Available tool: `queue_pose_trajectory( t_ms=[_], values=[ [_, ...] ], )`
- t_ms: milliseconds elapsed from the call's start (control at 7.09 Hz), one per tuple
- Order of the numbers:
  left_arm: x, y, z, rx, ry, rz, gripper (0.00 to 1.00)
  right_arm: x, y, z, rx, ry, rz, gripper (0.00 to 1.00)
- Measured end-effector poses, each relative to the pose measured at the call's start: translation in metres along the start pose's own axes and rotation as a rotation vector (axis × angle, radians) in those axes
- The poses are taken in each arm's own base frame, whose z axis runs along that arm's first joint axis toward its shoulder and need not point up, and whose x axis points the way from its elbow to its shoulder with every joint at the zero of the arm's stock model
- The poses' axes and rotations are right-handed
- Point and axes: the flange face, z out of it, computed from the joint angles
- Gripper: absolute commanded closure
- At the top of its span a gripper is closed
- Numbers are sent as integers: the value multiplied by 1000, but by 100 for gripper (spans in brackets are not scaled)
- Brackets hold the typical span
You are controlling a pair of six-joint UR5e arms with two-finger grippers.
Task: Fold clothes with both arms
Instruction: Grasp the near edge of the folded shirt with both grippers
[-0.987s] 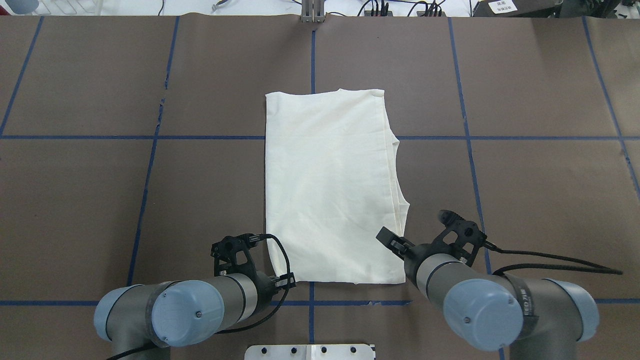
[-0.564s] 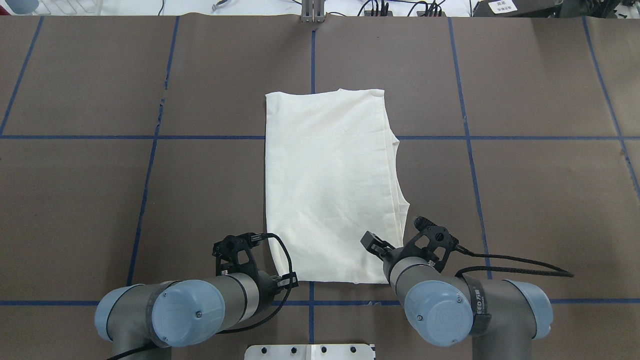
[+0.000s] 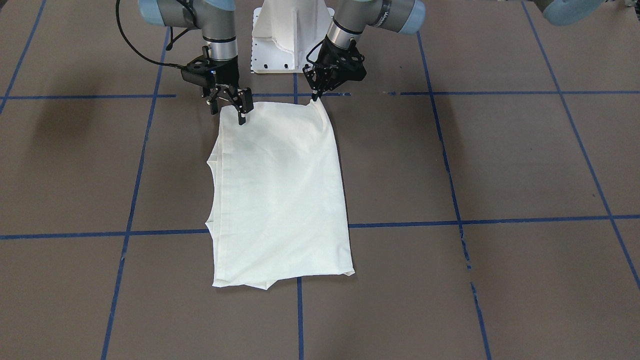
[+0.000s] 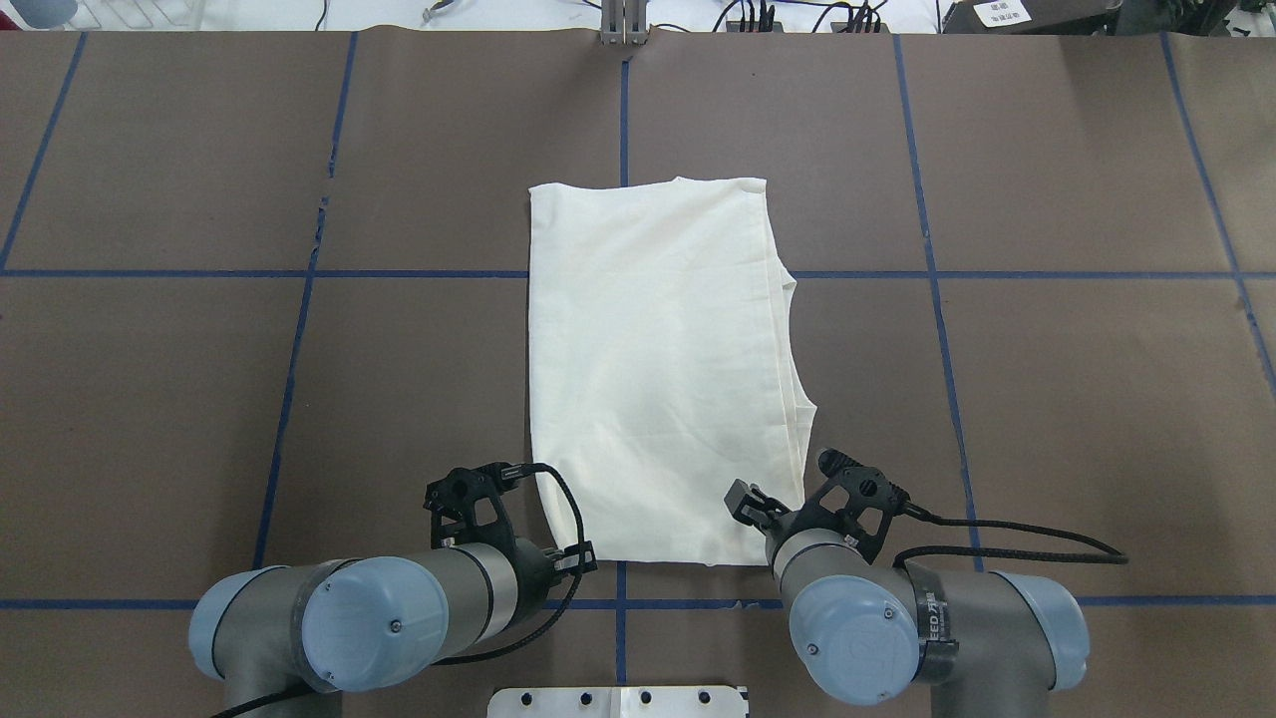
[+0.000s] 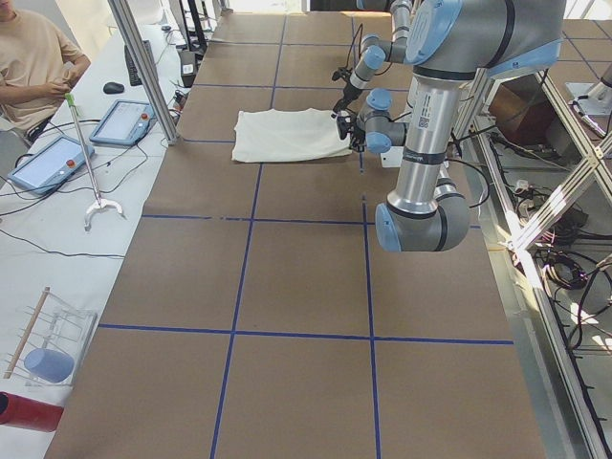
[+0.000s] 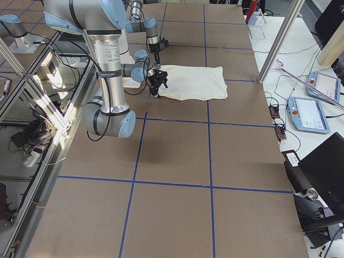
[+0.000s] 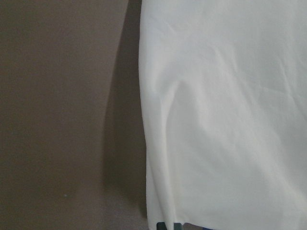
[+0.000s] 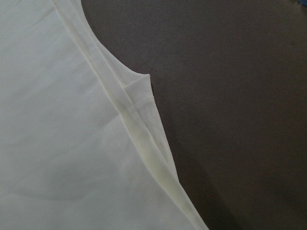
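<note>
The cream-white shirt [image 3: 280, 190] lies folded into a long rectangle with its plain side up, in the middle of the table [image 4: 658, 369]. No print shows. My left gripper [image 3: 316, 100] is shut on the shirt's near left corner, and the left wrist view shows the cloth [image 7: 230, 120] ridged up toward the fingertips. My right gripper [image 3: 229, 111] is open and stands over the shirt's near right corner. The right wrist view shows the layered right edge of the shirt [image 8: 62, 143] just below.
The white pedestal base [image 3: 290, 35] stands just behind both grippers. Blue tape lines [image 4: 159, 273] grid the brown table. A side bench with tablets [image 5: 120, 121] and a seated operator [image 5: 33, 62] lies beyond the table's far edge.
My right arm has moved in to the left, bringing its gripper over the shirt's near right corner. The left arm and the shirt have stayed put.
</note>
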Motion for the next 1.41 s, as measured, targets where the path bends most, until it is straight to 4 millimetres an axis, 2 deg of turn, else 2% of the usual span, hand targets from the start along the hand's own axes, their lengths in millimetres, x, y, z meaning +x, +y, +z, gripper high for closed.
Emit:
queue_pose_trajectory(
  t_ms=[564,705,846,987,1128,1410],
  values=[
    [0,0,-1,-1,3,1,100,-2,7,5,15,-8,-1,1],
    [1,0,-1,-1,4,1,100,-3,7,6,18,-9,-1,4],
    [1,0,-1,-1,4,1,100,-3,8,6,19,-10,0,22],
    [1,0,-1,-1,4,0,100,-5,8,5,22,-15,4,48],
    [1,0,-1,-1,5,1,100,-8,8,4,26,-22,13,60],
    [2,0,-3,-1,9,0,100,-12,8,2,26,-33,31,72]
  ],
)
